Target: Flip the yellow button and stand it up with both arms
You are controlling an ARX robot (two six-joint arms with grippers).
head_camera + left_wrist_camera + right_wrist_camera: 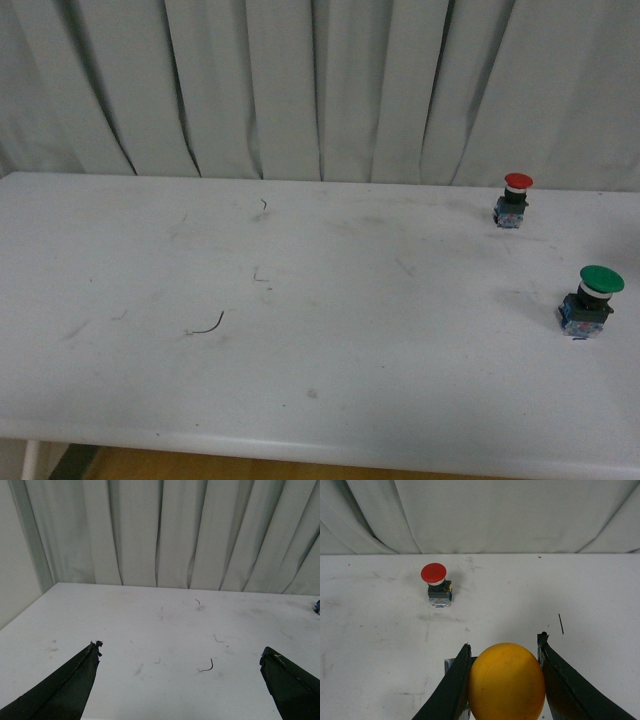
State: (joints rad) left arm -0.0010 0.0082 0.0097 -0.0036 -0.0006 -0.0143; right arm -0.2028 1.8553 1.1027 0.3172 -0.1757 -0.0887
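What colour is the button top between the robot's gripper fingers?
Yellow-orange; the button cap shows best in the right wrist view.

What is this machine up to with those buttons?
The robot's right gripper is closed around a yellow button, whose cap faces the wrist camera. It is lifted above the table. The left gripper is open and empty over the white table. A red button and a green button stand upright on the table's right side, with neither gripper on them.

Smooth, seemingly plastic yellow button (pixel 505 680)
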